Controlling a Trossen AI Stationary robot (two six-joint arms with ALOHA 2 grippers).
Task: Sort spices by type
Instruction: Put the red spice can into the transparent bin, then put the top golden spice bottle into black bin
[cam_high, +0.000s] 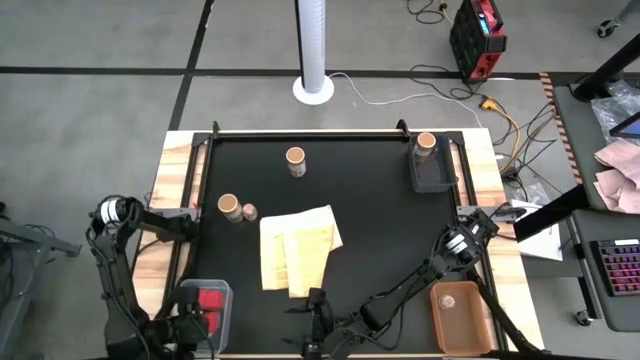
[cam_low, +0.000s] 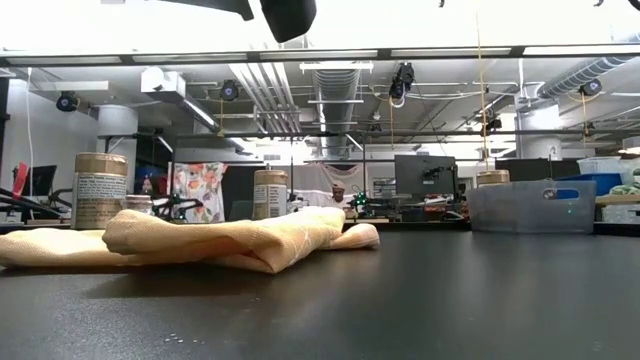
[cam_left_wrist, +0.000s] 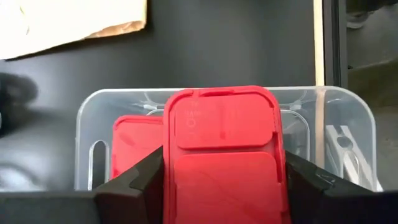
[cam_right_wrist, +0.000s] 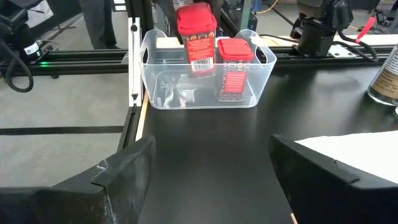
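Red spice container (cam_left_wrist: 224, 155) is held between the left gripper (cam_left_wrist: 224, 186) fingers, over the clear bin (cam_left_wrist: 87, 124) at the tabletop's near-left corner, where a second red one (cam_left_wrist: 137, 143) is already placed; release into the bin is judged next. Right gripper (cam_right_wrist: 208, 180) fingers are spread wide and empty, near the yellow cloth (cam_high: 295, 250); round jars (cam_high: 230, 207) are left unsorted.

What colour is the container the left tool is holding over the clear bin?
Bright red container; the left wrist view shows it best.

Even bright overhead light; ceiling glare washes low view; black table (cam_high: 380, 220) dull sheen; foreground blurred.
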